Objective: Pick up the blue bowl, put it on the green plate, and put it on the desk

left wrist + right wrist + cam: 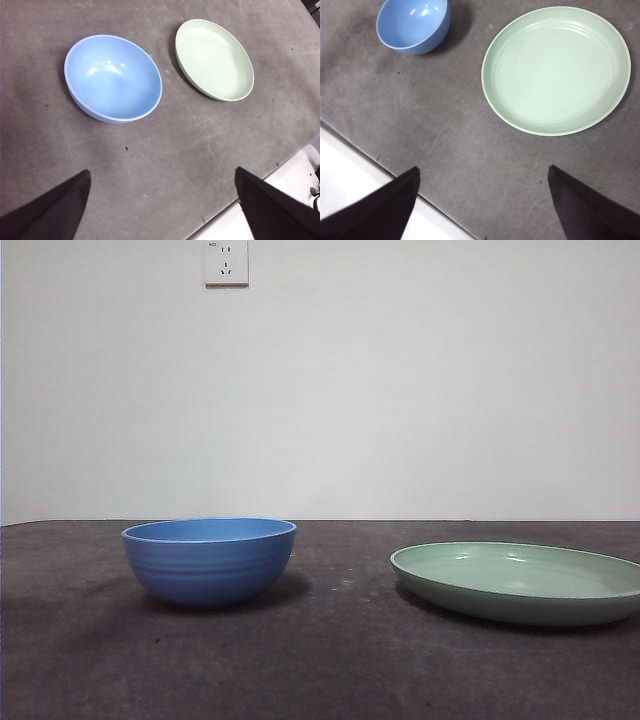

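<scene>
Blue bowl [114, 78] beyond left end effector [160, 210]

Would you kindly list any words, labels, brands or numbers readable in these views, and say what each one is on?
None can be read.
The blue bowl, the green plate and the desk bear no print.
The wall socket shows only its slots; a small mark at its corner is too small to read.

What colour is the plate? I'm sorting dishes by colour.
Pale mint green; the green plate shows best in the right wrist view.
</scene>
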Motion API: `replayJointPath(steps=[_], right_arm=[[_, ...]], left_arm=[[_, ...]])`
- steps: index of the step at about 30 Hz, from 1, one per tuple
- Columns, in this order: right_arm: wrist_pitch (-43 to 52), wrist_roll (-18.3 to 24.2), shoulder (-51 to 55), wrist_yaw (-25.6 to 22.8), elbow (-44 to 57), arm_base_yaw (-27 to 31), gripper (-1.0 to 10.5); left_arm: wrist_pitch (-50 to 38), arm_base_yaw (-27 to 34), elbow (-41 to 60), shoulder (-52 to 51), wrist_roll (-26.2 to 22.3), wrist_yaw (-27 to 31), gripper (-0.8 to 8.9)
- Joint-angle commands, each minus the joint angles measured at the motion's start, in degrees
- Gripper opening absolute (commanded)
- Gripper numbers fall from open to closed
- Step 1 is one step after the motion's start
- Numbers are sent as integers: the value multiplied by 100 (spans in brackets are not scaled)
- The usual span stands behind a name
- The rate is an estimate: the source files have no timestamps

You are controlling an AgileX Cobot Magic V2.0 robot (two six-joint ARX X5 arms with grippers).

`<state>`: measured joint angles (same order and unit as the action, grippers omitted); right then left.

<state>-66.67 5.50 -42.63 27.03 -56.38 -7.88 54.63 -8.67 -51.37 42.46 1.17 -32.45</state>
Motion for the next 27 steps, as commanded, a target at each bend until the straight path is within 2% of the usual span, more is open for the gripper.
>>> replayJointPath(steps=[1, 9, 19, 23, 27], right_arm=[[48, -57, -33, 4, -107, -24, 414], [61, -55, -33, 4, -107, -24, 414], [61, -55, -33, 4, -107, -24, 413], [61, -55, -33, 4, -107, -24, 413], [61, -55, -33, 4, -107, -24, 413]], left_arm=[[-74, -81, -271, 280, 98, 225, 464], [-409, -474, -903, 1432, 195, 629, 436], [-811, -994, -1543, 3230, 188, 1705, 437], [-1237, -1102, -1609, 3853, 181, 2302, 437], [-1589, -1123, -1609, 4380, 186, 2389, 437]])
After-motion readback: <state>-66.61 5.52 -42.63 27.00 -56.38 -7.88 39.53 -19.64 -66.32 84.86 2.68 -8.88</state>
